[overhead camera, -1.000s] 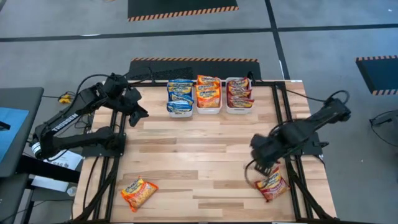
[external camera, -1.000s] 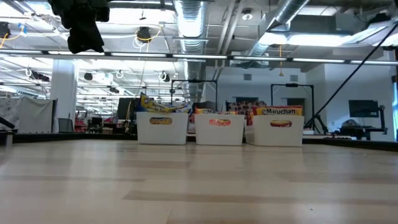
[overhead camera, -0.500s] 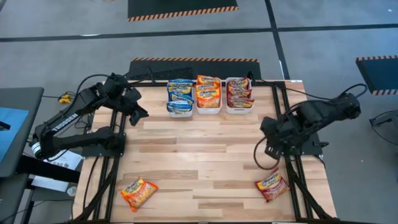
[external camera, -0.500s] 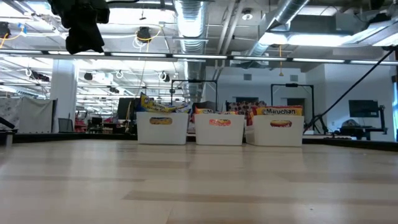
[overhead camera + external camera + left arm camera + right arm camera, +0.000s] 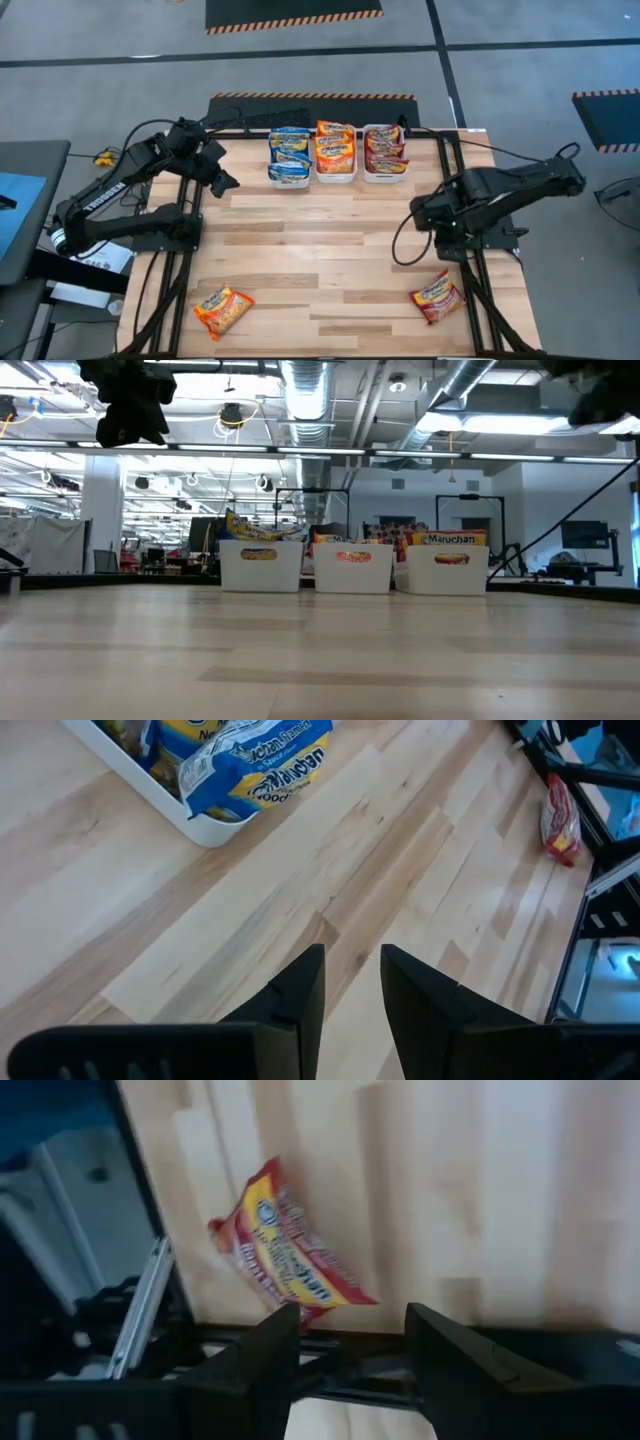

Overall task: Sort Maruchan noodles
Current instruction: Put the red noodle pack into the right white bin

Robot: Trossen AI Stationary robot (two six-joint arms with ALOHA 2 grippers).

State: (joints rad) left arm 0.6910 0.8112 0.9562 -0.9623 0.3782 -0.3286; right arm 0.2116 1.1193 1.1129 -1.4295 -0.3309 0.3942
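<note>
**Inspector:** Since the earlier frame the right gripper (image 5: pixel 425 215) has moved away from the dark red packet (image 5: pixel 437 297) near the table's front right corner and drawn back toward the right edge, above mid-table. The packet itself has not shifted.

**Clerk:** State of its fingers?

**Inspector:** Spread, with a clear gap and nothing between them. In the right wrist view the dark red packet (image 5: pixel 290 1265) lies flat on the boards beyond the fingers (image 5: pixel 455 1360), close to the table's edge.

**Clerk:** And the left arm?

**Inspector:** The left gripper (image 5: pixel 222 172) hangs over the back left part of the table (image 5: pixel 320 250), just beside the blue tray (image 5: pixel 289 175). Its fingers (image 5: pixel 300 995) stand slightly apart and hold nothing; bare wood shows below them.

**Clerk:** The remaining noodles?

**Inspector:** Three white trays in a row at the back edge: blue packets (image 5: pixel 290 147) in the left one, orange-red packets (image 5: pixel 335 148) in the middle tray (image 5: pixel 335 178), dark red packets (image 5: pixel 385 150) in the right tray (image 5: pixel 386 177). One orange-red packet (image 5: pixel 223 308) lies loose near the front left corner, well apart from both grippers.
</note>
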